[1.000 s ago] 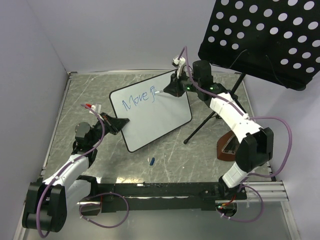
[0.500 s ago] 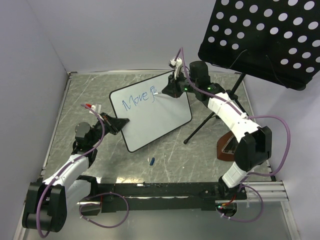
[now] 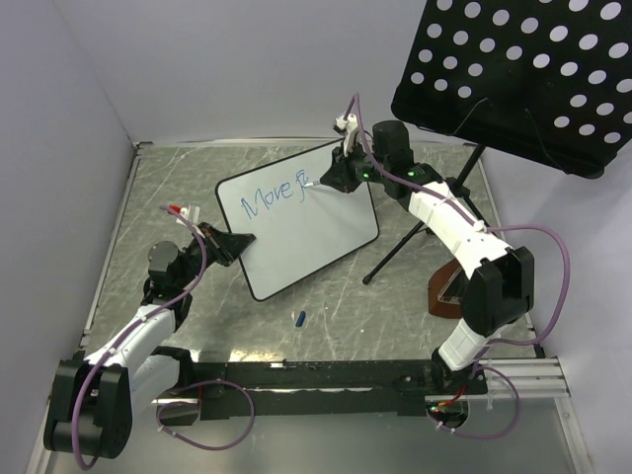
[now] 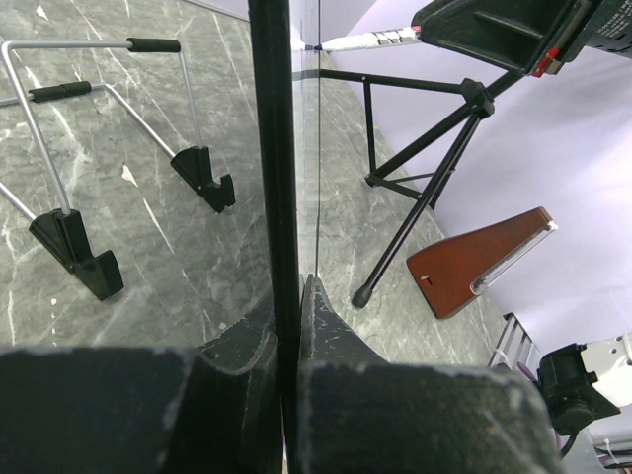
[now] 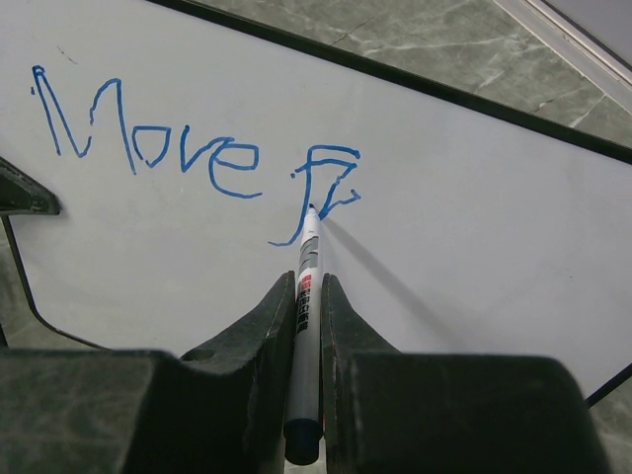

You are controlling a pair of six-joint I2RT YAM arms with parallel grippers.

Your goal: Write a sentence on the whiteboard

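the whiteboard [image 3: 296,222] stands tilted on the table [image 3: 168,188], toward the far middle, its face turned up to the top camera. the left gripper [image 3: 237,241] has its jaws pressed onto the board's left rim. in the left wrist view the thin black edge runs straight up between the two jaws, which are closed down to the thickness of the board, one on each face. that view also shows a wire stand [image 4: 76,255] with black feet on the table behind the board. the right gripper [image 5: 308,291] has its jaws narrowed around a marker [image 5: 309,252], pinching the barrel from both sides, and the marker's tip touches the white surface. the sentence [image 5: 188,148] is in blue on the upper left part of the board: "move", then a few angular strokes of an unfinished second word, with the tip resting at their lower part. a small blue cap [image 3: 299,318] lies on the table near the board's near edge, apart from it. the black perforated panel [image 3: 513,69] on its tripod stands to the right, with a brown wedge-shaped object [image 3: 449,291] by its legs.
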